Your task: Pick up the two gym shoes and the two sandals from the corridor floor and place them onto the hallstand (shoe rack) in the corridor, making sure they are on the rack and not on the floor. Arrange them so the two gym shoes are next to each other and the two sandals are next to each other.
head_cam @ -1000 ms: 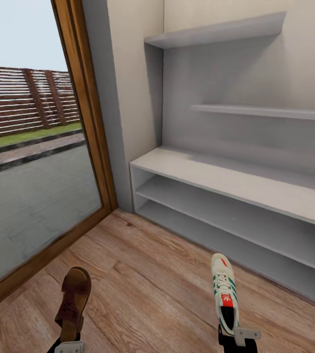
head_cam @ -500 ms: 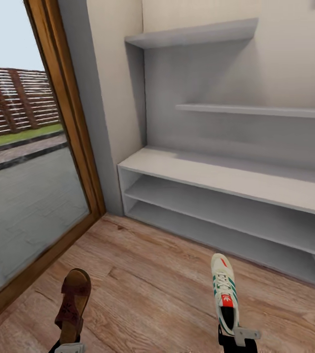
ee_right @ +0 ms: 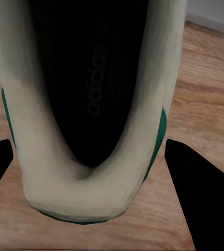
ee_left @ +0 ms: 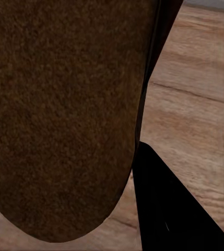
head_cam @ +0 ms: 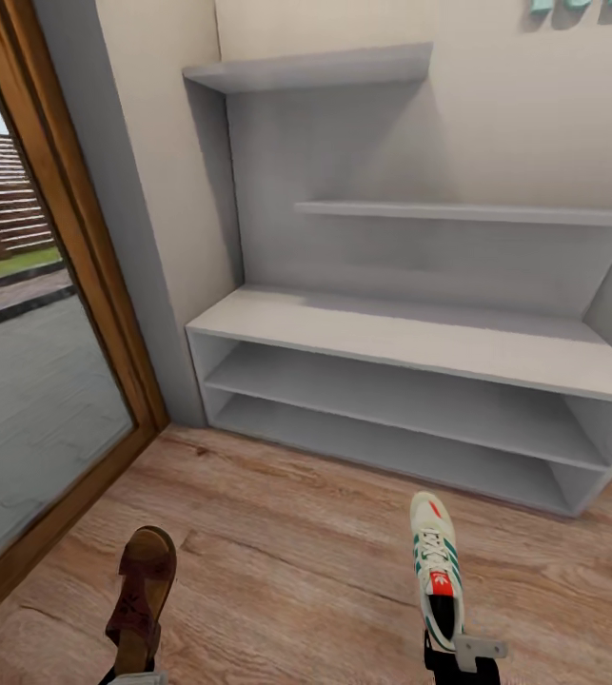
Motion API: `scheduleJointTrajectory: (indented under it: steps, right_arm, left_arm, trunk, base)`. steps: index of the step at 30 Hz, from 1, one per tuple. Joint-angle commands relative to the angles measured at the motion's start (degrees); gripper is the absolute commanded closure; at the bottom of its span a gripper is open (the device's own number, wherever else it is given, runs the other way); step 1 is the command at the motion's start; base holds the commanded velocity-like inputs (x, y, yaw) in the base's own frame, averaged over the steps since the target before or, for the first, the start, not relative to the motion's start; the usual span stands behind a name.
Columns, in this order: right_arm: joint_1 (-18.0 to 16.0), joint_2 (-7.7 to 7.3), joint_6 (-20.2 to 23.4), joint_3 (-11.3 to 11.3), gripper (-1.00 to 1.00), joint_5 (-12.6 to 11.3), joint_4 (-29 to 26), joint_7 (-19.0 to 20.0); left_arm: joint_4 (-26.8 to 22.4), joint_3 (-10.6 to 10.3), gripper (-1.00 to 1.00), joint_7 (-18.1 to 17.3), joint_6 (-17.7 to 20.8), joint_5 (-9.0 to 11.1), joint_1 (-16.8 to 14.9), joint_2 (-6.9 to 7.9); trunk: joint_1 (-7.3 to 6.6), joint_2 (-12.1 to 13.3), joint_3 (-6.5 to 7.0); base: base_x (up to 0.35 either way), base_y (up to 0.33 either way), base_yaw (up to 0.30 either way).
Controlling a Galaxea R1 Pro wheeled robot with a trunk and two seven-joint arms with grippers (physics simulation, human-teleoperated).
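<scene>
Shoe [head_cam: 436, 571]: heel clamped in right jaws; sandal [head_cam: 141, 599] in left. Risk: toes may clip rack [head_cam: 391, 342] edge, twisting loose.

Head cam high, fwd-down; wrist cams close on floor [head_cam: 306, 561]

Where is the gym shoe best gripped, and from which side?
At the heel collar, from behind. The gym shoe points toe-first toward the hallstand, its open heel rim nearest the right gripper, which already pinches it there. That rim looks thin and firm enough for two fingers.
</scene>
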Motion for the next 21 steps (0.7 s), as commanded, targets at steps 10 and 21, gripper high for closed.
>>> scheduleJointTrajectory:
  steps: [10,21]
  right_arm:
    - [0.0,0.0,0.0,0.1,1.0,0.4,0.1,-0.5]
    - [0.0,0.0,0.0,0.1,1.0,0.4,0.1,-0.5]
  left_arm:
    - [0.0,0.1,1.0,-0.3,0.0,0.0,0.0,-0.01]
    - [0.0,0.1,1.0,-0.3,0.0,0.0,0.0,-0.01]
  trunk:
    - [-0.01,0.0,-0.04]
    - [-0.01,0.0,-0.04]
  base:
    - [0.0,0.001,-0.282]
    - [0.0,0.0,-0.282]
